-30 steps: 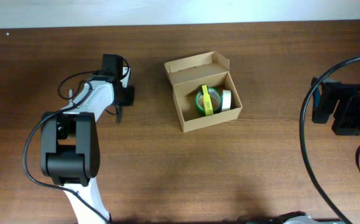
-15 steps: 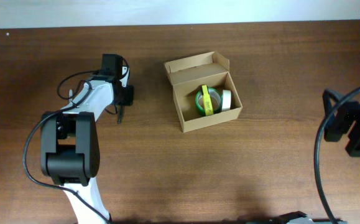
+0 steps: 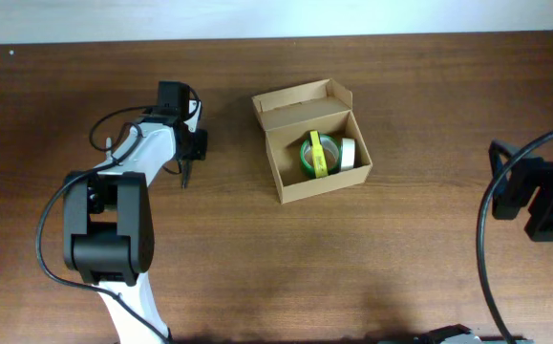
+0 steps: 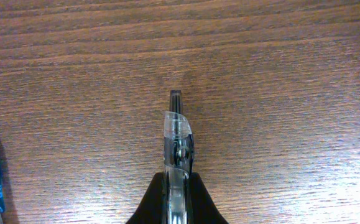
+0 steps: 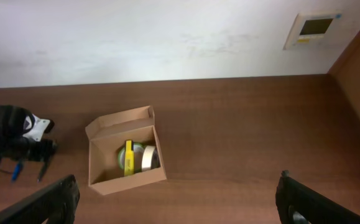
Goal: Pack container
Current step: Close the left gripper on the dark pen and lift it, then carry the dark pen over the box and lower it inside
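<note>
Overhead, you see even, diffuse light on the table (image 3: 400, 115), with a soft shadow beside the left arm (image 3: 114, 229) and mild shade inside the cardboard box (image 3: 300, 189). In the left wrist view the wood grain is sharp, while the left gripper (image 4: 176, 118), close to the lens, looks slightly soft. In the right wrist view the pale wall (image 5: 167, 37) is bright, nearly washed out, and the dark fingers (image 5: 49, 202) of the right gripper (image 5: 180, 205) are blurred at the lower corners.

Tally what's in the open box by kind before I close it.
Tape rolls: 2, the green roll and the white roll
Yellow stick-shaped item: 1, lying across the green roll
Total in the box: 3
</note>
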{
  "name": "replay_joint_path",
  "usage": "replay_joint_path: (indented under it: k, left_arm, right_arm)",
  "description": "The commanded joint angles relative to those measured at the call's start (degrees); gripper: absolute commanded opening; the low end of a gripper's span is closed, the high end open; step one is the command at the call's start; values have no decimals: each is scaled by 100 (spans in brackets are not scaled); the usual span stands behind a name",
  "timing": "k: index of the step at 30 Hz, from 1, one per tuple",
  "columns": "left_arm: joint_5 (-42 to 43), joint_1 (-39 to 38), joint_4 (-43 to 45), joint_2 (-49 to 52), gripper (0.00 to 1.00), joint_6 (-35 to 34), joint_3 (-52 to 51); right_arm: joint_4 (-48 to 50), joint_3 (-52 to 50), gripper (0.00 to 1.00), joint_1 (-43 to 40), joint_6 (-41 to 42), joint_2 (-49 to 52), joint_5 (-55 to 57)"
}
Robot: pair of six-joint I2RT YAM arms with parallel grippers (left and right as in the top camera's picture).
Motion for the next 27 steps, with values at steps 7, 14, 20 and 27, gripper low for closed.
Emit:
replay_joint_path:
  k: [7,14,20,27]
  left_arm:
    - [-61,20,-192,199,2,50,-151]
    - [-46,-59,-540,-691,1,50,179]
    - [-52,-262,-691,-1818,2,50,245]
    - [-63,-721,-807,-2734,2,52,245]
  right_arm:
    - [-35,-55,99,-44,72,15,-72]
    - [-37,-55,99,-44,72,15,-72]
    - [-35,-55,99,-44,72,15,-74]
    - [-35,-55,99,-44,70,15,-74]
